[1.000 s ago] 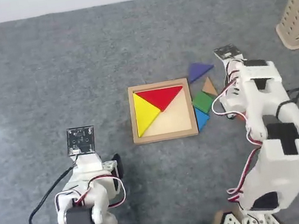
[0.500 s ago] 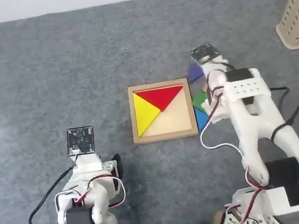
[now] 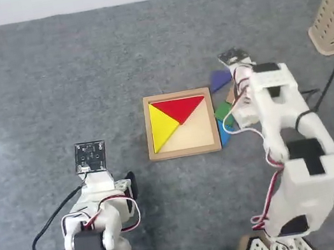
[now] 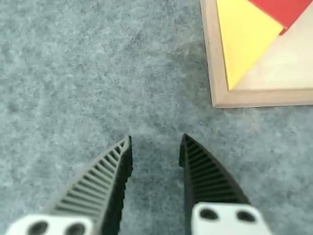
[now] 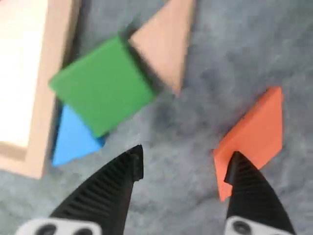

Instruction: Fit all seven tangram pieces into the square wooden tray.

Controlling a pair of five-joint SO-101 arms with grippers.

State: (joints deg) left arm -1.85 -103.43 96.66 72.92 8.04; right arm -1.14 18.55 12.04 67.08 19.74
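The square wooden tray lies at the centre of the high view holding the red triangle and yellow triangle, with the green square, blue triangle, tan triangle and purple piece just beyond its right edge. The right gripper, jaws spread and empty, hangs over carpet between the green square and the orange piece. Compared with half a second ago, its wrist sits slightly further right and its elbow block higher in frame. The left gripper, also open and empty at lower left, is unmoved.
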